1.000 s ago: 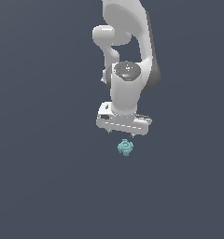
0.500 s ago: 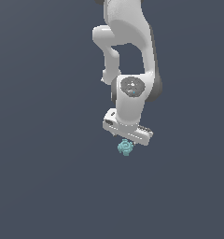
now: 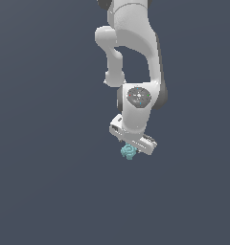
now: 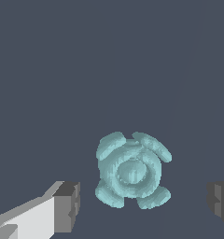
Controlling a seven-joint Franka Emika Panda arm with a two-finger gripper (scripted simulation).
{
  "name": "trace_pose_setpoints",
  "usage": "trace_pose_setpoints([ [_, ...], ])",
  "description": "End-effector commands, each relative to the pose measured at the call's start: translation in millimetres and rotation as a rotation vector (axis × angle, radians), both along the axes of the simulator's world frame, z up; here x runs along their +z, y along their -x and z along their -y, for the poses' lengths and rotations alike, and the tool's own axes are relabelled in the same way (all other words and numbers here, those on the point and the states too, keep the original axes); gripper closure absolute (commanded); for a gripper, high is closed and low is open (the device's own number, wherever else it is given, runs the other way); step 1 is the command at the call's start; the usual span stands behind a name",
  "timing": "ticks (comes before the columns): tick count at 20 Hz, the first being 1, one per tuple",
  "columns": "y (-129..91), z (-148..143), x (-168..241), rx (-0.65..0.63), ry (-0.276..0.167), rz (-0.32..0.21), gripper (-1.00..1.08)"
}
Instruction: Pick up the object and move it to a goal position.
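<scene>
A: Where's the object [image 3: 128, 151]?

B: On the dark grey floor [image 3: 50, 191], right under the arm [image 3: 131, 43]. In the exterior view it peeks out at about 7 o'clock from the gripper [image 3: 132, 145], partly covered by it.

A: And from the wrist?

B: The object [image 4: 131, 170] sits between the two fingertips, a teal knobbly lump with four rounded lobes around a domed middle. One dark pad [image 4: 67, 206] is off at its 8 o'clock, the other [image 4: 220, 200] off at its 4 o'clock.

A: Is either pad touching it?

B: No. The jaws are spread wide, with floor showing on both sides of the object. The nearer pad has a narrow gap to it, the far one a much wider gap. Nothing is held.

A: How does the gripper sit?

B: In the exterior view the hand is tilted, its crossbar running from about 10 o'clock down to 4 o'clock. I can't tell how high the fingertips are above the floor.
</scene>
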State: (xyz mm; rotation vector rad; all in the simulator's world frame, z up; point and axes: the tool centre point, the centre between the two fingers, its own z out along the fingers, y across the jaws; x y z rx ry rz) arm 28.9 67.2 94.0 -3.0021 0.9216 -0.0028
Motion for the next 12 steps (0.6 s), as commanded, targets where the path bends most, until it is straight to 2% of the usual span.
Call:
trace_pose_setpoints([
  [1,-0.2,-1.1,-3.0,-0.020,0.000,-0.001,-0.92],
  [12,0.3,-1.7,-18.9,-0.027,0.001,-0.002,-0.92],
])
